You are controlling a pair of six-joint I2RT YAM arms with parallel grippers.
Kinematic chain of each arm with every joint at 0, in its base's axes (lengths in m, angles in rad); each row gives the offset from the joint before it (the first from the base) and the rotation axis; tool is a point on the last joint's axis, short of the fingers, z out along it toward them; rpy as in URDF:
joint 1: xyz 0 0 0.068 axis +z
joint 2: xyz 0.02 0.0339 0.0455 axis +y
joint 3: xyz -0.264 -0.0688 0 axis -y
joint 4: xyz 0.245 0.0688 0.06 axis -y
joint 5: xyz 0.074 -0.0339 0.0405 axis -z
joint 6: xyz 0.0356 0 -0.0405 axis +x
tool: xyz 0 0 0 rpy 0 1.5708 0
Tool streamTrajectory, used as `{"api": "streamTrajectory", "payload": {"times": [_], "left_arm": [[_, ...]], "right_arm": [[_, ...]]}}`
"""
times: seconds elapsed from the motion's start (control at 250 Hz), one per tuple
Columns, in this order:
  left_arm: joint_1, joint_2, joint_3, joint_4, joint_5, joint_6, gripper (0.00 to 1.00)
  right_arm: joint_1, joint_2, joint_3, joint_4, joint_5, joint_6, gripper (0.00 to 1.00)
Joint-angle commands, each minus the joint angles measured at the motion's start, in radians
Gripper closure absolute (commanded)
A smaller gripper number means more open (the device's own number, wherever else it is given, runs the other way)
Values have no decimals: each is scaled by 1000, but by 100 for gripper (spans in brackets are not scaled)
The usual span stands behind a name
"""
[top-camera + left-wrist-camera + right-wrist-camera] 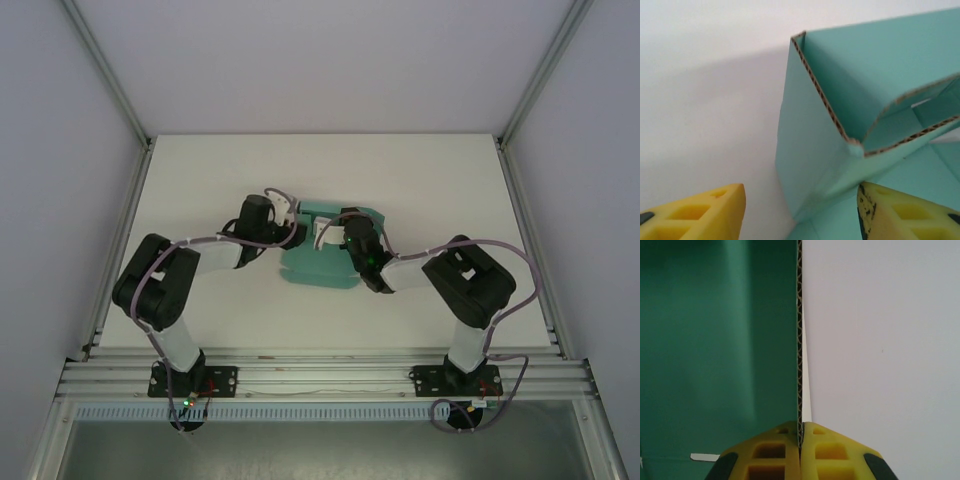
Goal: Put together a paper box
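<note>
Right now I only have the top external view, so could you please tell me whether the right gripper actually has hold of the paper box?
Observer: Yes. In the right wrist view the right gripper is shut on the corrugated edge of a panel of the paper box, seen edge-on.
Operator: Thank you. Is the left gripper clamping anything?
Observer: No. The left wrist view shows the left gripper open, with a folded-up corner of the box ahead of the gap and nothing clamped.
Operator: Is there anything beyond that corner?
Observer: An inner panel with a slot cut through it.
</note>
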Motion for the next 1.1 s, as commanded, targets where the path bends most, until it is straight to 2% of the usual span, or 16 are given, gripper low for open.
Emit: {"api": "streamTrajectory", "payload": {"times": [0.0,0.068,0.156,0.284,0.38,0.548,0.728,0.767,0.811,0.943,1.063,1.099], "left_arm": [[-8,28,35,71,-24,-12,46],[-16,41,44,81,-43,-16,49],[-31,56,49,101,-114,-28,60],[-43,79,41,157,-171,-65,63],[-53,99,47,167,-226,-77,76],[-92,138,34,200,-451,-85,98],[-97,166,34,226,-437,-96,100],[-98,166,25,245,-420,-93,100],[-100,165,14,264,-408,-84,100],[-103,146,-27,319,-378,-50,100],[-104,141,-49,352,-355,-38,100],[-105,142,-50,355,-345,-36,100]], "right_arm": [[17,-21,7,-47,-12,2,100],[24,-14,10,-46,-4,9,100],[32,-13,13,-51,2,33,100],[45,-10,14,-60,18,59,100],[50,-4,19,-55,46,78,100],[67,0,33,-40,117,118,100],[77,-20,42,-110,143,232,100],[77,-28,45,-127,152,270,95],[77,-42,48,-166,155,307,84],[76,-118,36,-282,120,439,60],[77,-232,24,-467,-8,573,41],[78,-268,23,-542,-65,610,39]]}}
